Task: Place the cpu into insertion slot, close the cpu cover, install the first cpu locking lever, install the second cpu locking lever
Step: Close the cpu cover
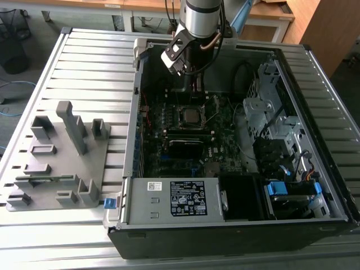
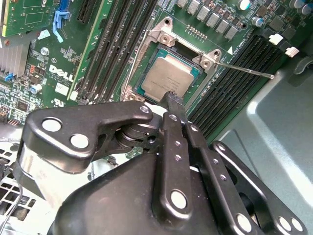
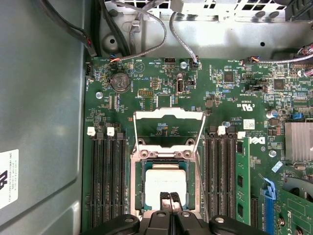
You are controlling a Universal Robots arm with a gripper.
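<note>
The cpu (image 3: 165, 183) is a silver-grey square lying flat in the socket on the green motherboard (image 3: 146, 78); the exterior view shows the cpu (image 1: 190, 116) mid-board. The cpu cover (image 3: 168, 114), a thin metal frame, stands swung open at the socket's far side. A thin locking lever (image 2: 244, 68) sticks out free beside the socket. My gripper (image 3: 171, 198) is shut with its two black fingers pressed together, tips over the near edge of the cpu (image 2: 168, 78). In the second wrist view the gripper (image 2: 172, 98) holds nothing. The arm hangs over the open case (image 1: 315, 67).
Black memory slots (image 3: 105, 181) flank the socket on both sides, with one green memory stick (image 3: 242, 181) fitted. Cables (image 3: 146, 24) run along the case wall. A power supply (image 1: 169, 199) and drive cage (image 1: 264, 107) crowd the case. A grey fixture tray (image 1: 56, 163) sits on the exterior view's left.
</note>
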